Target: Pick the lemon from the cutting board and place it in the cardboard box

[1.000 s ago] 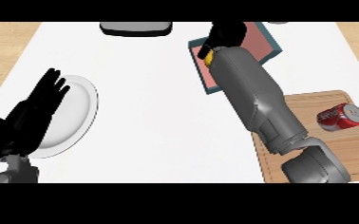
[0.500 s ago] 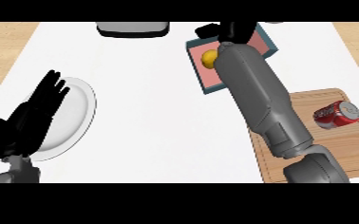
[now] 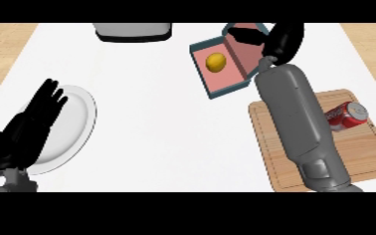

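Observation:
The yellow lemon lies by itself inside the cardboard box, a flat box with a pink inside, dark blue-grey walls and an open lid at its far right. My right hand is just right of the box, beside the lid and apart from the lemon, with relaxed fingers holding nothing. Its grey forearm crosses the left part of the wooden cutting board at the lower right. My left hand rests open at the far left, fingers up, over a white plate.
A red soda can stands upright on the cutting board, right of my forearm. The white plate sits at the left. A grey-and-black appliance stands at the counter's far edge.
My right hand has let go of the lemon and drawn away to the right of the box. The lemon now lies uncovered in the box. The left hand has stayed put.

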